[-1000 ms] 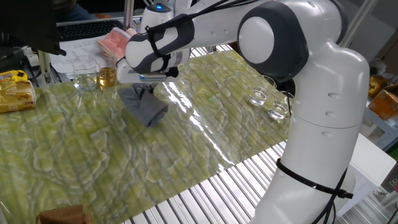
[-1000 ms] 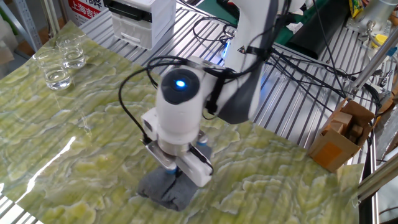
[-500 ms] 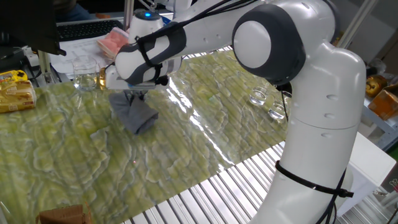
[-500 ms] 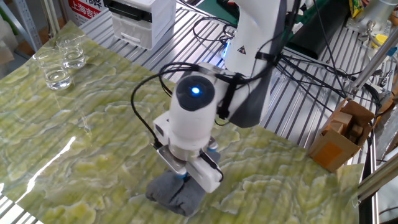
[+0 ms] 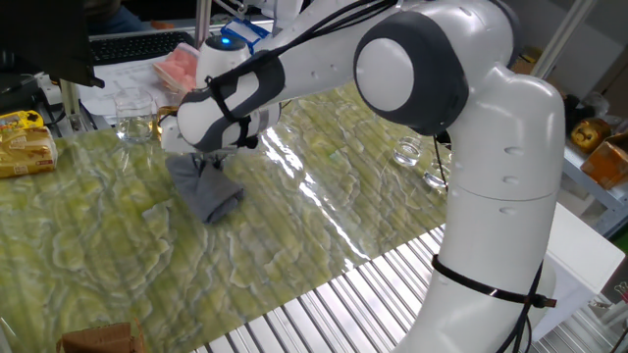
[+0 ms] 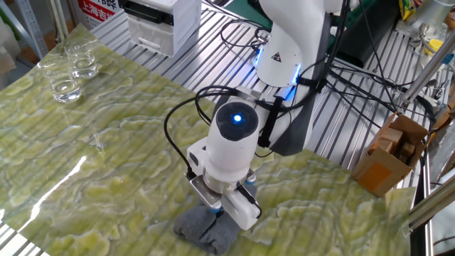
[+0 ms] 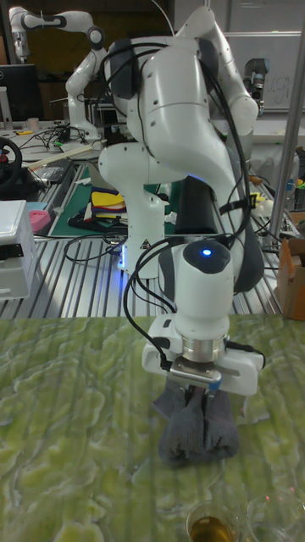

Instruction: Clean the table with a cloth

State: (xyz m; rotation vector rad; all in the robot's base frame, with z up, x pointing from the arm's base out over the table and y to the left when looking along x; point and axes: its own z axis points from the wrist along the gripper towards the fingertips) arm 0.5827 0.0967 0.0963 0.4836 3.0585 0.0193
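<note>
yellow-green table [image 5: 294, 235], grey cloth [image 5: 204, 192], glasses [image 6: 67, 71]

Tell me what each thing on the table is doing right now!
Dark grey soft cloth: bunched, lying on the table, pinched by the claw.
Robot's claw: pointing down, shut on the cloth.
Glossy yellow-green wavy table: flat, shiny with glare.
Small glass of amber liquid: upright, partly filled.
Two clear empty glasses: upright, side by side.

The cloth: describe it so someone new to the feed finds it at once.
Start at the white robot arm over the yellow-green patterned table. Follow it down to the gripper, whose fingers pinch the cloth against the surface. It is the only dark grey, crumpled soft thing there; nearby items are clear glasses.
</note>
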